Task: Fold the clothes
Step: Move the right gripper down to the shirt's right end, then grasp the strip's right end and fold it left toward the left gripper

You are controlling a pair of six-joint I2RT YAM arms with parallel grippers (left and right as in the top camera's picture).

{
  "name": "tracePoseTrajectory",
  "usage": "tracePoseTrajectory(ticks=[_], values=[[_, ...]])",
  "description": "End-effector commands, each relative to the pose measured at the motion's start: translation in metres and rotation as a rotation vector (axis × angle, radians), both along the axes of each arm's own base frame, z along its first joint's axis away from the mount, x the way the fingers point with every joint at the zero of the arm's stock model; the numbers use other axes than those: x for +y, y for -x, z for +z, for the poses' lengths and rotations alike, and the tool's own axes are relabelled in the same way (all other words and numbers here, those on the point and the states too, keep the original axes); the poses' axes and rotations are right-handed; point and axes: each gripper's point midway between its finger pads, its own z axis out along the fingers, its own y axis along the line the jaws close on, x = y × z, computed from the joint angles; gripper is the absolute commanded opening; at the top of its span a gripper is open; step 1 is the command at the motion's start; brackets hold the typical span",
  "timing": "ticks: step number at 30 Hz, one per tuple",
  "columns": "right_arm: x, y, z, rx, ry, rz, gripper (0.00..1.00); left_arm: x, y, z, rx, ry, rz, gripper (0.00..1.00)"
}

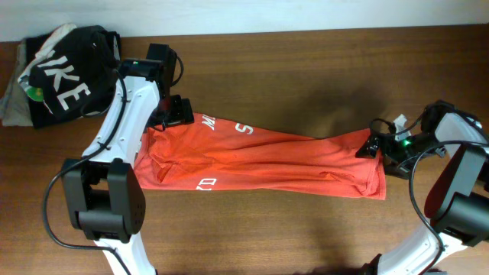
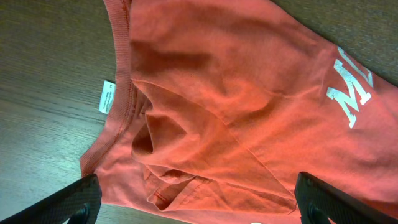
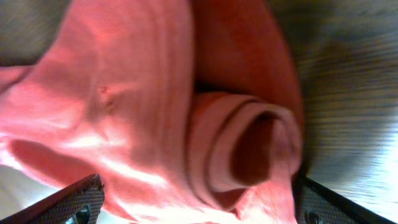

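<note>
Gripping one end first: left pincer (image 2: 198, 182), wide, should stay still above the T-shirt (image 1: 260, 156) collar (image 2: 122, 68) at 9 o'clock; right pincer (image 3: 199, 196), wide, should take the 3 o'clock hem (image 3: 249, 143).

Premises are presenting as a robotics lab or test bench, not a home. Two white-and-black robot arms, the left arm (image 1: 126, 114) and the right arm (image 1: 458, 176), are standing at the near edge of a dark wood-grain worktop (image 1: 306, 237). Black cables (image 1: 45, 208) are looping loose beside them. A green indicator light (image 1: 407, 140) is glowing on the right wrist. A red-orange T-shirt (image 1: 267, 160) and a black garment (image 1: 65, 76) are lying on the worktop.
</note>
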Motion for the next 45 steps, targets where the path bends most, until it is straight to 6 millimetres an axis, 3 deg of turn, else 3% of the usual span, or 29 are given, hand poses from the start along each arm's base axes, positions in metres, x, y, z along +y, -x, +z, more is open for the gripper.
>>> tracePoseTrajectory(ticks=[1, 4, 6, 10, 13, 16, 19, 23, 27, 33, 36, 38, 41, 42, 45], values=[[0.031, 0.011, -0.01, 0.01, -0.111, 0.024, 1.0, -0.004, -0.004, 0.006, -0.024, 0.024, 0.001, 0.99], [0.051, 0.019, -0.017, 0.038, -0.119, 0.07, 0.89, -0.008, -0.006, 0.006, -0.033, 0.048, -0.001, 0.99], [0.064, 0.02, -0.023, 0.037, -0.113, 0.105, 0.71, -0.008, -0.006, 0.006, -0.032, 0.048, -0.001, 0.99], [0.069, 0.015, -0.031, 0.075, -0.058, 0.061, 0.04, -0.008, -0.006, 0.006, -0.032, 0.048, -0.001, 0.99], [0.063, 0.011, -0.031, 0.069, -0.038, 0.05, 0.04, -0.008, -0.006, 0.006, -0.031, 0.047, -0.001, 0.99], [0.026, 0.01, -0.025, 0.137, 0.122, -0.019, 0.04, -0.008, -0.005, 0.006, -0.028, 0.047, -0.001, 0.99], [-0.014, 0.01, 0.0, 0.165, 0.27, -0.077, 0.04, -0.008, -0.005, 0.005, -0.026, 0.047, -0.001, 0.99], [-0.029, 0.002, 0.048, 0.117, 0.353, -0.125, 0.04, -0.008, -0.003, 0.003, -0.019, 0.046, -0.001, 0.99], [0.005, -0.005, 0.074, 0.044, 0.372, -0.032, 0.04, -0.008, -0.003, 0.003, -0.018, 0.047, 0.0, 0.99], [0.099, -0.02, 0.075, -0.015, 0.348, 0.121, 0.04, -0.008, -0.003, 0.003, -0.017, 0.05, -0.001, 0.99], [0.17, -0.029, 0.078, -0.119, 0.268, 0.246, 0.04, -0.008, -0.003, 0.003, -0.017, 0.049, -0.001, 0.99], [0.201, -0.029, 0.072, -0.14, 0.263, 0.296, 0.08, -0.008, -0.001, 0.002, -0.009, 0.048, -0.001, 0.99], [0.224, -0.025, 0.059, -0.124, 0.258, 0.327, 0.08, -0.007, 0.002, 0.002, 0.003, 0.046, -0.001, 0.99], [0.229, -0.025, 0.054, -0.116, 0.258, 0.328, 0.12, -0.008, 0.002, 0.002, 0.003, 0.046, -0.001, 0.99], [0.247, -0.022, 0.038, -0.105, 0.248, 0.371, 0.6, -0.008, 0.002, 0.002, 0.003, 0.046, -0.001, 0.99]])
